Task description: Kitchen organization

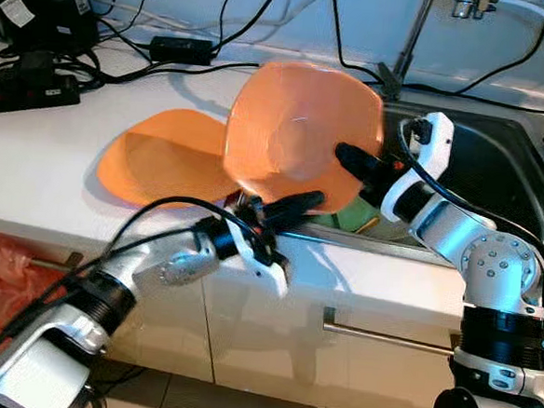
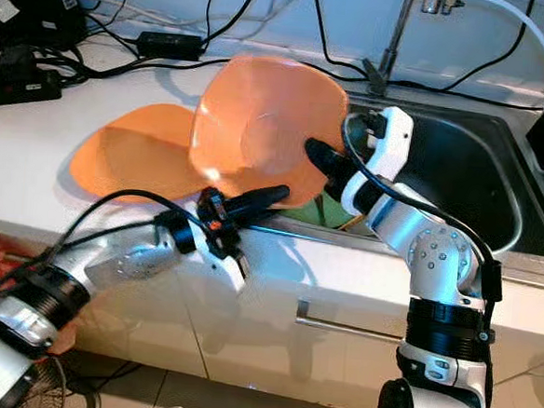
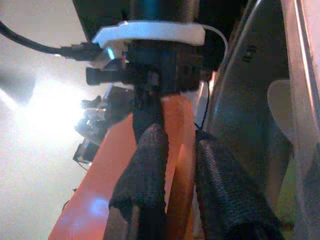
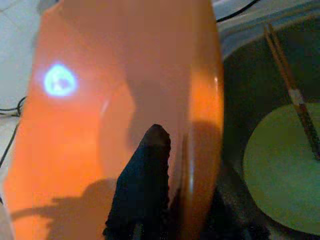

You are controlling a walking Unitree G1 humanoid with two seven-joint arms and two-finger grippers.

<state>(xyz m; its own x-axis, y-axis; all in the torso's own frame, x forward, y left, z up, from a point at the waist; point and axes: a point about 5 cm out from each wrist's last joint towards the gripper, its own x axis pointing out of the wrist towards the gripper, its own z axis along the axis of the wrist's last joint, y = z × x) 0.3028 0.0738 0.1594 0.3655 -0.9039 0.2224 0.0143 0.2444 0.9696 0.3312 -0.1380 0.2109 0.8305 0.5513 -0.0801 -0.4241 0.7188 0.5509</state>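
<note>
Over counter (image 1: 32, 169), both end effectors pinching orange plate (image 1: 296, 131)

The head views are evenly lit and sharp, with soft shadows cast on the white counter (image 1: 32, 169). The left wrist view is washed out by glare, and both wrist views are blurred up close.

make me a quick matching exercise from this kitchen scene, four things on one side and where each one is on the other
Things:
1. tilted orange plate
2. flat orange plate
3. green plate
4. power strip

Places:
A. inside the sink
B. far left on the counter
C. lying on the counter
D. held up at the sink edge by both grippers

Pairs: 1-D, 2-C, 3-A, 4-B
</note>
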